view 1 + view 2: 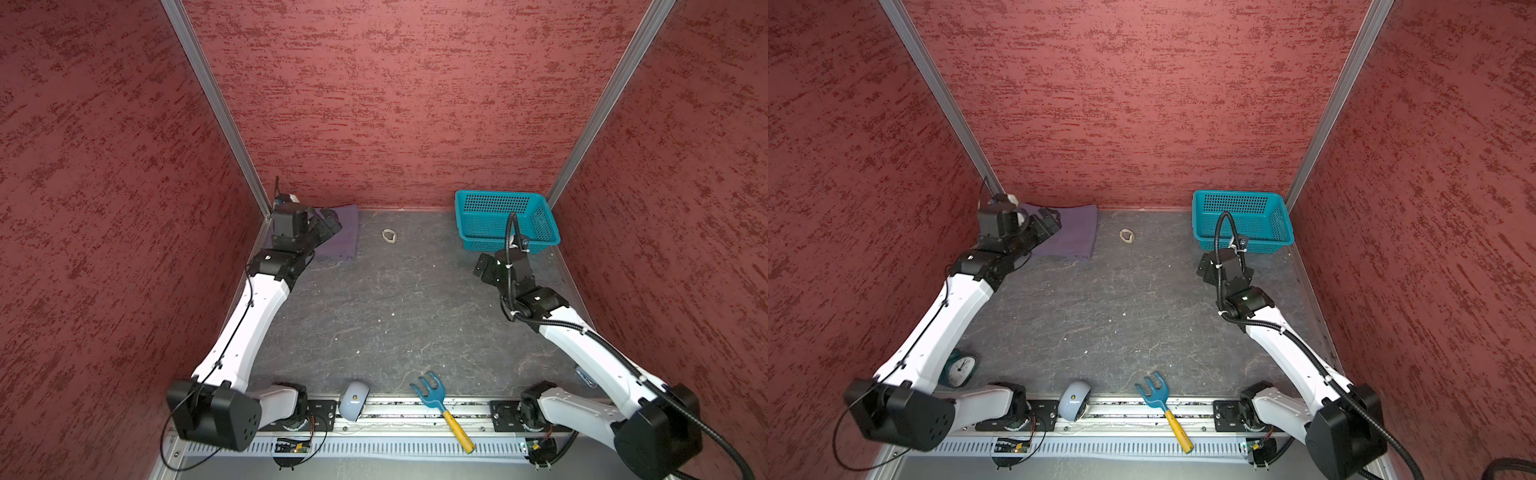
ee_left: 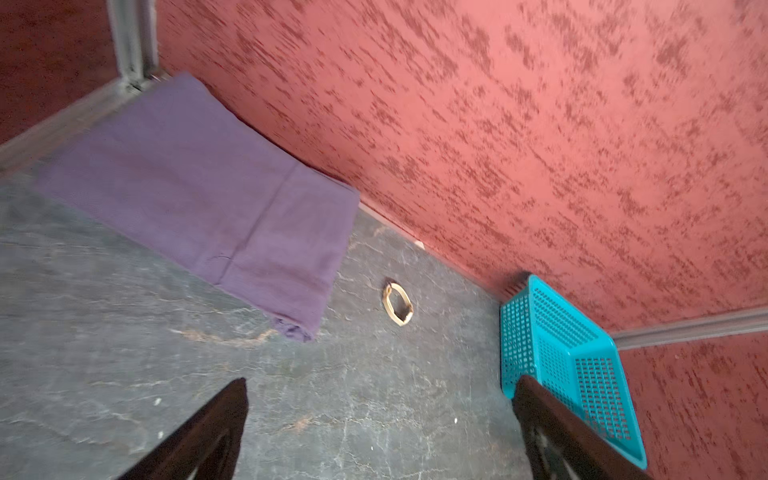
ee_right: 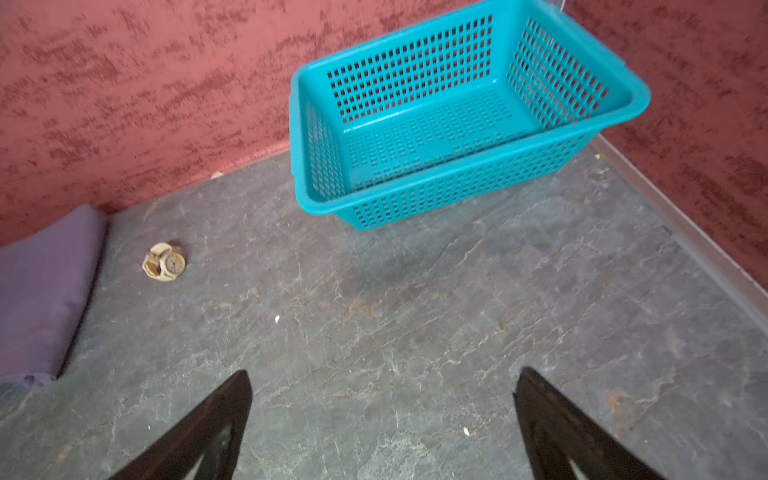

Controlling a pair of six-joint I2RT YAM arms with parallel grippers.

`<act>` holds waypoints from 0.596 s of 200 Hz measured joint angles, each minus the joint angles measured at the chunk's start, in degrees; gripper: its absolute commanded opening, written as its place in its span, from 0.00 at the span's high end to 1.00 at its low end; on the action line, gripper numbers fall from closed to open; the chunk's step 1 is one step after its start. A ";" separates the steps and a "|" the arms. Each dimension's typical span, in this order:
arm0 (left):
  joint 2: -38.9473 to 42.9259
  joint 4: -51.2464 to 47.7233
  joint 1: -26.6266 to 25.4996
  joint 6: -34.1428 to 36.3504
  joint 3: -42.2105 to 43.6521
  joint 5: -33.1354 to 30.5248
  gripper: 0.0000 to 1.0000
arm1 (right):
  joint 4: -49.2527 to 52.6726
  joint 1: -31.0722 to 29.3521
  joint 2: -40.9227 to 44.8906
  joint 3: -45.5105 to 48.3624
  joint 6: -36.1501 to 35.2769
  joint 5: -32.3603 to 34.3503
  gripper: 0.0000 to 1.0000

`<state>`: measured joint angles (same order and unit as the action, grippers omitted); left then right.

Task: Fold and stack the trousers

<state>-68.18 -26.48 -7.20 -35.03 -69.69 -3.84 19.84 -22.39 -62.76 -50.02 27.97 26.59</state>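
The trousers (image 1: 343, 237) (image 1: 1073, 235) lie folded into a flat purple rectangle in the back left corner of the table. In the left wrist view the trousers (image 2: 199, 199) show one neat layered edge. My left gripper (image 1: 329, 219) (image 1: 1049, 220) hangs over their near left part. It is open, and the left gripper (image 2: 380, 382) has only bare table between its fingers. My right gripper (image 1: 483, 269) (image 1: 1204, 266) stands open in front of the basket. In its own view the right gripper (image 3: 384, 374) holds nothing, and the trousers (image 3: 41, 291) show at the side.
An empty teal basket (image 1: 490, 208) (image 3: 415, 70) sits in the back right corner. A beige wristwatch (image 1: 389, 236) (image 3: 164, 262) lies between trousers and basket. At the front edge are a grey rounded gadget (image 1: 353, 401), a blue rake (image 1: 434, 395) and a small clock (image 1: 960, 370). Red walls enclose three sides.
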 measured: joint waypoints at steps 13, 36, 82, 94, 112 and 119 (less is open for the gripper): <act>4.37 0.07 1.95 0.09 3.28 -1.18 0.01 | -0.28 0.02 1.77 -1.20 -1.42 1.31 0.01; 11.67 0.61 5.31 0.68 9.86 -2.71 0.01 | -1.95 0.04 6.01 -2.12 -3.93 4.79 0.01; 21.77 1.88 11.13 2.64 20.13 -3.56 0.01 | -17.53 0.15 19.65 6.49 -14.40 15.04 0.01; 23.50 4.35 11.52 4.83 23.91 -3.78 0.00 | -22.34 0.52 23.06 11.08 -18.32 15.23 0.01; 25.44 9.44 11.65 8.20 30.97 -3.45 0.01 | -28.89 1.44 24.68 16.96 -23.19 15.21 0.01; 25.99 11.23 11.67 9.31 33.53 -3.04 0.01 | -30.84 2.01 24.28 18.95 -24.57 15.17 0.01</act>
<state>-42.19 -15.25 4.47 -25.71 -36.16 -6.87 -11.00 -20.38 -38.48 -31.07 3.40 41.76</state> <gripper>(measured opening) 0.995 0.989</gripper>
